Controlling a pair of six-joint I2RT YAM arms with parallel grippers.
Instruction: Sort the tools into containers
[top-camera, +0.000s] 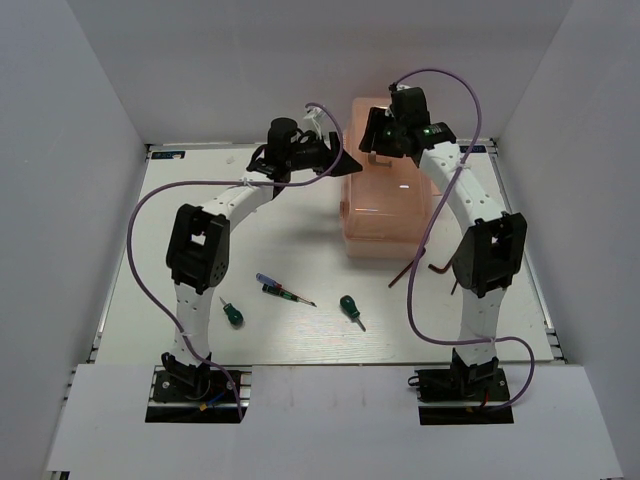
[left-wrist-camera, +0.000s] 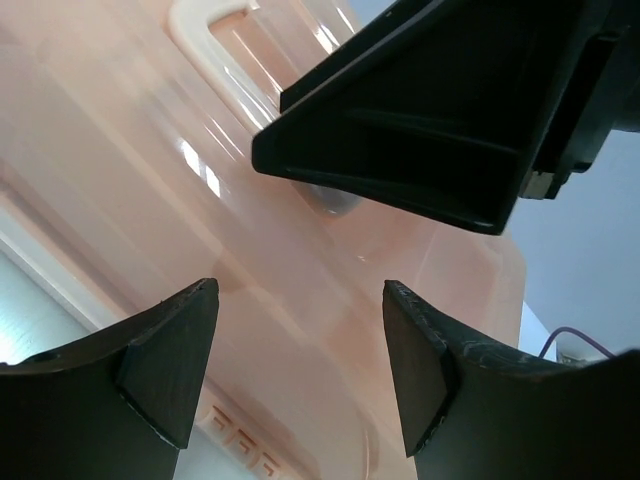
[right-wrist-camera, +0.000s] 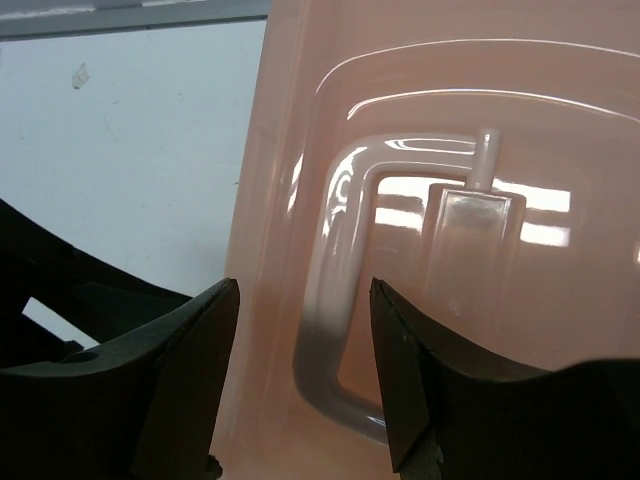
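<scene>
The toolbox stands closed at the far right part of the surface, so I judge that the step in hand is to open it, before any tool can go in. Both arms reach over it. The right gripper hovers above the lid, its jaws released and with nothing between them. In the right wrist view the lid handle and the clear latch lie just below the gap and a little to its right. The left gripper is also released and empty, over the left side of the lid and very near the right one.

To do this well, bring the right jaws down centred on the part you mean to take, and close them only when it sits fully between both jaws. The plastic looks smooth and shiny, so it may slip; lift slowly. Let the left gripper steady the box, and keep the two grippers from touching each other.

The count:
- one toolbox
- one green-handled screwdriver on the left and a second green-handled screwdriver further right
- one blue screwdriver and one dark green-and-black screwdriver between them
- three hex keys in front of the box and to its right

All seven tools lie on the surface, none in a container
</scene>
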